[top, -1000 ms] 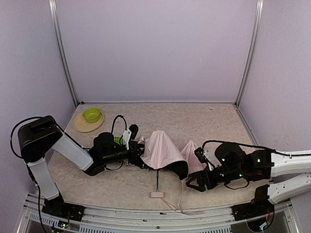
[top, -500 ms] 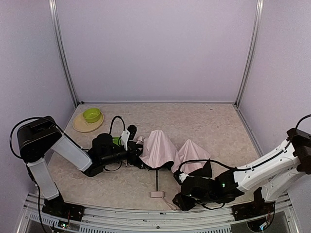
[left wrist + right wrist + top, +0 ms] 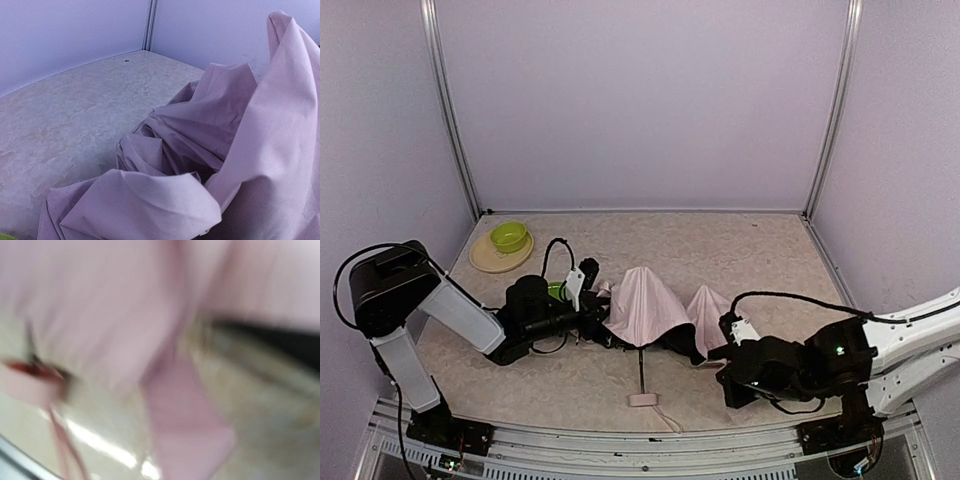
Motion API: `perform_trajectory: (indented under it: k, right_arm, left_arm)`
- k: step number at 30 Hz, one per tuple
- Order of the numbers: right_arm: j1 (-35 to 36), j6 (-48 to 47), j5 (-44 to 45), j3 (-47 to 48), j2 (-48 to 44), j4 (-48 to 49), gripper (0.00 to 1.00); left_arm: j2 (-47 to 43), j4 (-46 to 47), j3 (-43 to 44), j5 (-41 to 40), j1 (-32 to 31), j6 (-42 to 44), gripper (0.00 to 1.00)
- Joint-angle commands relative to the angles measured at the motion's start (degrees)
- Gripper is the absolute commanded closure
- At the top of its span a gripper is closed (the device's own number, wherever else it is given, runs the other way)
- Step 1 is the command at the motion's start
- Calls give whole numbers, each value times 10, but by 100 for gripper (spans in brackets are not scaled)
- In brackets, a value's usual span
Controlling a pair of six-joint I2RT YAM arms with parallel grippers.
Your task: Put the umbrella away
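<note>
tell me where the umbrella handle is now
In the top view, the handle lies centre, near the front edge of the table, at the end of the shaft below the pink canopy.

Umbrella [image 3: 210, 140] canopy: pale pink woven cloth, matt, fine weave, soft creases; lining black, dull. Shaft [image 3: 642, 372]: thin, black, likely metal, too small to be sure. Handle [image 3: 642, 400]: pale pink, smooth, plastic look. Table top [image 3: 770, 250]: beige marbled surface, smooth, faint sheen. Walls [image 3: 640, 100]: lilac, matt, plain. Corner posts [image 3: 448, 120]: bare silvery metal. Green bowl [image 3: 508, 236]: glossy plastic. Arm links [image 3: 470, 315]: white smooth plastic; joints black, matt.
</note>
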Motion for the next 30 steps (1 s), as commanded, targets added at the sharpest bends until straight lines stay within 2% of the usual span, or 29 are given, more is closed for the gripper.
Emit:
perform_trajectory:
  k: [1, 3, 6, 10, 14, 18, 23, 24, 26, 28, 30]
  right_arm:
    - [-6, -9, 127, 46, -106, -148, 100]
    - [-15, -43, 177, 71, -141, -164, 100]
    - [-44, -207, 214, 104, -176, -82, 100]
    - [-81, -459, 157, 153, -180, 89, 100]
    - [-95, -647, 75, 205, -123, 188, 100]
    - [-122, -710, 18, 282, -5, 202, 100]
    - [-129, -740, 2, 347, 108, 227, 100]
    - [-135, -733, 1, 350, 121, 240, 100]
    - [-147, -708, 8, 354, 143, 248, 100]
    - [-151, -681, 52, 361, 167, 232, 100]
    - [-161, -636, 94, 379, 180, 185, 100]
  left_arm:
    - [-19, -2, 3, -3, 1, 30, 100]
    - [-19, -2, 3, 12, -2, 32, 100]
    - [-16, -15, 8, 39, -16, 53, 100]
    - [-8, -56, 29, 45, -39, 85, 100]
    - [8, -88, 63, 58, -68, 116, 100]
    - [30, -96, 111, 91, -98, 120, 100]
    - [85, -38, 169, 153, -103, 79, 100]
    - [99, -40, 184, 160, -101, 74, 96]
    - [128, -59, 218, 156, -91, 70, 71]
    - [137, -100, 244, 127, -75, 69, 44]
    - [126, -118, 251, 93, -52, 70, 27]
